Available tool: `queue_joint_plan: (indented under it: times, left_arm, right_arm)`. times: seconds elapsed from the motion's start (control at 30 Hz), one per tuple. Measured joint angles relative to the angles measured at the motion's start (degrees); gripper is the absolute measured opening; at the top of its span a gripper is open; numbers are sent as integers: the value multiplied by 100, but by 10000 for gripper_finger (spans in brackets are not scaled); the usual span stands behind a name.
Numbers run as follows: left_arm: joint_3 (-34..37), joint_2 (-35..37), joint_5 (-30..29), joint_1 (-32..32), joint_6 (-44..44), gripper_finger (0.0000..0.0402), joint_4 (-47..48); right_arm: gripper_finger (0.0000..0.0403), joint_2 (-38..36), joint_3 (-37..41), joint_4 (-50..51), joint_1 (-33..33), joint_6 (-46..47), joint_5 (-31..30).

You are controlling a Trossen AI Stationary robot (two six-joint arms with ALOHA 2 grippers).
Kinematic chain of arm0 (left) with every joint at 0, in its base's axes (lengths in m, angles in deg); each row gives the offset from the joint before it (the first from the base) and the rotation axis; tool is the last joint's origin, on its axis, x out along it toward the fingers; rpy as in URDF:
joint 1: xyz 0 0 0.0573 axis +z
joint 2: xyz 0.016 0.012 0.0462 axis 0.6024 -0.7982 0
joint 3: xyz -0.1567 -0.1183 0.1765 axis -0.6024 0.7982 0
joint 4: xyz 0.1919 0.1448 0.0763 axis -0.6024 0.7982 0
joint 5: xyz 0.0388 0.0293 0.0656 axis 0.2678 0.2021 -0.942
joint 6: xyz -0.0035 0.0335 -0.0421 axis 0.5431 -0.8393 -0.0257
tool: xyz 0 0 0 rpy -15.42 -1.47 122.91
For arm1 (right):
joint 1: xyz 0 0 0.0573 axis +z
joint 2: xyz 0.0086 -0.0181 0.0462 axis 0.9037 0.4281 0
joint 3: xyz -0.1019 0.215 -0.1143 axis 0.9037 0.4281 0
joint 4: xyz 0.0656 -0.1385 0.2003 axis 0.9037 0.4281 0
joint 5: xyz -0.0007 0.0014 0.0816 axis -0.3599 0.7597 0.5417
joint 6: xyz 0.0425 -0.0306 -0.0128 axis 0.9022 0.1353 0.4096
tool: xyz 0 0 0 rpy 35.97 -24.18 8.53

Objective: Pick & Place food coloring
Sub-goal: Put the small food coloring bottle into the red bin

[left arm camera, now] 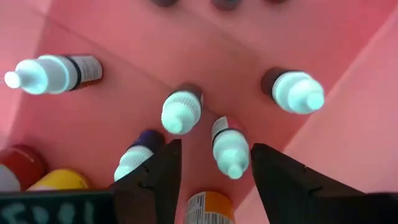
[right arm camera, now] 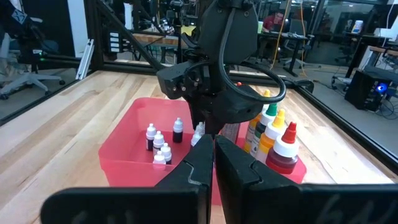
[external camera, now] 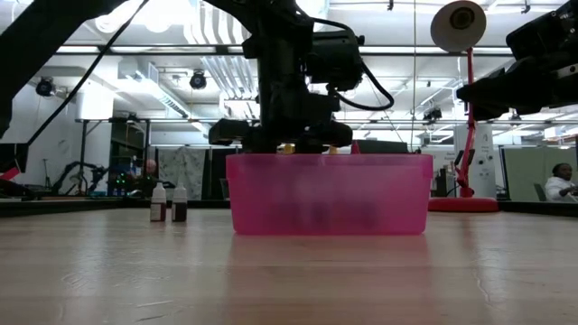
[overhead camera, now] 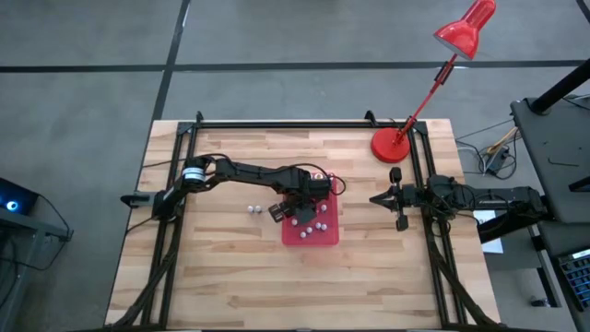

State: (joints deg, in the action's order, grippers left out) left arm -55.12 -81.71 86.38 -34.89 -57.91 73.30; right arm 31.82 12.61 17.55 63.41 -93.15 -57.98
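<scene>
Food coloring bottles (overhead camera: 312,223): several white-capped, standing inside the pink bin (overhead camera: 329,231) at centre frame of the high view. Two more bottles (external camera: 169,204) stand on the wooden desk (overhead camera: 230,277), just left of the bin. Left gripper (left arm camera: 214,171): hangs over the bin, jaws parted, a bottle standing between them, ungripped. Right gripper (overhead camera: 375,197): right of centre, above the desk, jaws closed, holding nothing. Red lamp (overhead camera: 396,143): upper right.
</scene>
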Motion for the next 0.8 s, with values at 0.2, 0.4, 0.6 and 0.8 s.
queue_joint_plan:
  times: [0.2, 0.4, 0.6, 0.8]
  left_arm:
    - [0, 7, -265, 0, 31, 165, 50]
    - [0, 161, -238, 0, 96, 165, 234]
    - [-86, 199, -237, -15, 330, 165, 386]
    - [-357, 280, -210, -105, 638, 165, 722]
  right_arm:
    - [9, -2, 0, -1, -1, 4, 1]
    - [9, 1, 0, 0, 1, 12, 1]
    - [9, 3, 0, 0, 1, 4, 1]
    - [9, 2, 0, 2, 1, 2, -1]
